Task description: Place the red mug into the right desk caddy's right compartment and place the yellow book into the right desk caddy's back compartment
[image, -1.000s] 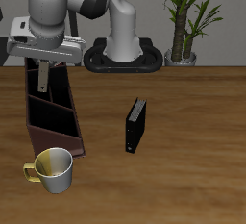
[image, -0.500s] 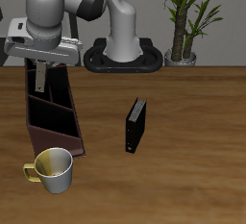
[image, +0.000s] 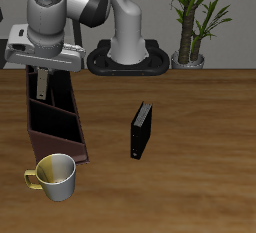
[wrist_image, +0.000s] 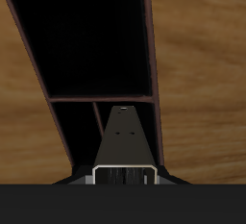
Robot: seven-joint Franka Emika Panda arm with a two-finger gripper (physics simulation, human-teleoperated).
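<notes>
Gripper (image: 44, 80) above back end of right desk caddy (image: 55, 127), pinching yellow book (wrist_image: 124, 136) upright, book's lower end w/in caddy's walls.

maroon right desk caddy (image: 55, 122) runs front to back, black inside; yellow book (image: 45, 82) upright over back section; red mug unseen

The exterior view looks down on the table (image: 190, 127) from front and above; the wrist view peers closely into the caddy (image: 60, 127) (wrist_image: 96, 45), shared by both.
</notes>
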